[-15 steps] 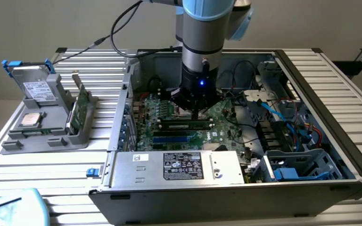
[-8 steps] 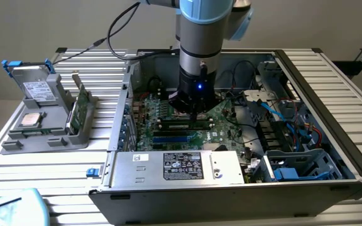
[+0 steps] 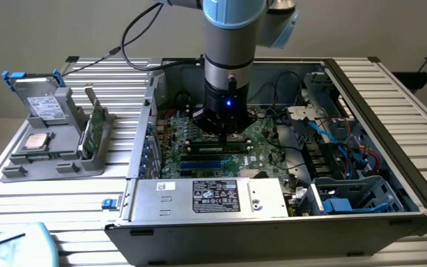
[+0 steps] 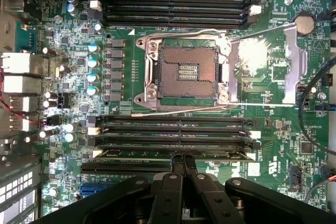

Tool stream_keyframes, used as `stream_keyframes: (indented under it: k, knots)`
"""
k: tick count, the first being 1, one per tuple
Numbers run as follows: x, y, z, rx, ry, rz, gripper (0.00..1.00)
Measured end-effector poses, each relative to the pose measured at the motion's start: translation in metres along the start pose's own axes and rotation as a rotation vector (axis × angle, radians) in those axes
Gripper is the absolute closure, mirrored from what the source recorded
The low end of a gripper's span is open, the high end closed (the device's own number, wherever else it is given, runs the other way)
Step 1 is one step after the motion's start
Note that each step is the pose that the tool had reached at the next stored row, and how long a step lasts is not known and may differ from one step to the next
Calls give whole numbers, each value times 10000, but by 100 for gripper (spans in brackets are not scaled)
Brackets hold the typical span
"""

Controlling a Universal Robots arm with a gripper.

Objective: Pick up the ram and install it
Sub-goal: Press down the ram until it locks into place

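Open computer case (image 3: 391, 139) lies on a slatted metal table (image 3: 58, 194); arm reaches down into it. Gripper (image 3: 227, 135) sits low over the green motherboard (image 3: 266, 136), just above the memory slots. In the wrist view the two black fingers (image 4: 173, 182) are pressed together, tips meeting at the edge of the nearest slot bank (image 4: 173, 145), nothing visible between them.

Ram (image 3: 91, 130): thin green circuit-board stick standing on edge in a memory slot of the motherboard, right below the gripper's fingertips. Its long axis runs left to right along the slot, flat faces towards the exterior view's front and back.

Grey moulded holder on the table, at the exterior view's left, carries another green card, a square silver processor chip (image 3: 35, 142) and a grey boxy drive (image 3: 43, 100) with blue tabs.

Wrist view: empty square CPU socket (image 4: 186, 72), shiny metal frame, between two banks of long black slots.
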State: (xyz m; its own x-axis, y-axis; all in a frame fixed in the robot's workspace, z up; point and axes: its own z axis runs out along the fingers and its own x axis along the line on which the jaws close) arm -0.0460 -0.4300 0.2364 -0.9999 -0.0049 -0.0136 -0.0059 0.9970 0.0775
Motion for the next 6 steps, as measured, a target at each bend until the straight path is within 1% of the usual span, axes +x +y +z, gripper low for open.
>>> stream_keyframes:
  k: [6]
  knots:
    - [0, 0, 0, -6, 0, 1, 89]
